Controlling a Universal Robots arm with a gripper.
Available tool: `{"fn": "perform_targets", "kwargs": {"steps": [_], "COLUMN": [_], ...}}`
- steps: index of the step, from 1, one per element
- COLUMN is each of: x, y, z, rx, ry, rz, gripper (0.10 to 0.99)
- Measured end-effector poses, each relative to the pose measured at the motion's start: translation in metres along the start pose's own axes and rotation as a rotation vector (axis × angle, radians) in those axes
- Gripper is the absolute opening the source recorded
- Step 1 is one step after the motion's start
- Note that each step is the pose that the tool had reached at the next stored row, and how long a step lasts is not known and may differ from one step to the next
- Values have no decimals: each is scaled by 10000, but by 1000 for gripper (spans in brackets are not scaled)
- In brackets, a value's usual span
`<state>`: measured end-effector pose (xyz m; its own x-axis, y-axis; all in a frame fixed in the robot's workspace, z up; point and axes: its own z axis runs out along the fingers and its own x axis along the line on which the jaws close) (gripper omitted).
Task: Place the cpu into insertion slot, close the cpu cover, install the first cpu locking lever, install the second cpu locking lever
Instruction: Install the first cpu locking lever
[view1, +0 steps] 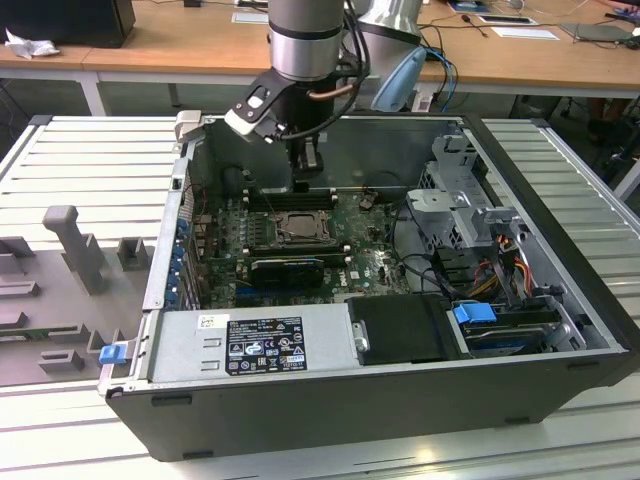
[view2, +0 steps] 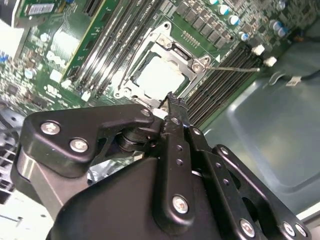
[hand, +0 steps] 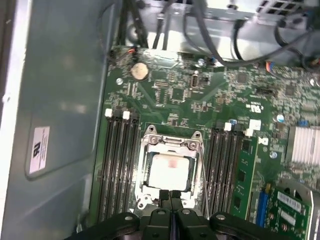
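Inside the open computer case (view1: 400, 410) on the bench (view1: 100, 160), the cpu (hand: 170, 170) sits flat in the insertion slot (view1: 320, 222), with the cpu cover (hand: 172, 141) lying down around it. The hand (hand: 170, 194) hangs just over the slot's far edge, fingers pressed together with nothing between them. A thin wire lever (hand: 204, 185) runs beside the slot.

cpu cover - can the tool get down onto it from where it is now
Probably yes. The shut tool hangs right over one edge of the cpu cover with nothing between them, and the memory slots on both sides lie low.
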<state>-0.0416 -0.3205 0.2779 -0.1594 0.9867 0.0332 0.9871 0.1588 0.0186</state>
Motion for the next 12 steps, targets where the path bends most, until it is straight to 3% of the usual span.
{"fn": "perform_targets", "kwargs": {"steps": [4, 8, 12], "x": [0, 0, 0], "y": [0, 0, -3], "z": [2, 7, 10], "rx": [32, 81, 110], "ry": [19, 45, 62], "rz": [-985, -2428, -3316], "gripper": [106, 106, 106]}}
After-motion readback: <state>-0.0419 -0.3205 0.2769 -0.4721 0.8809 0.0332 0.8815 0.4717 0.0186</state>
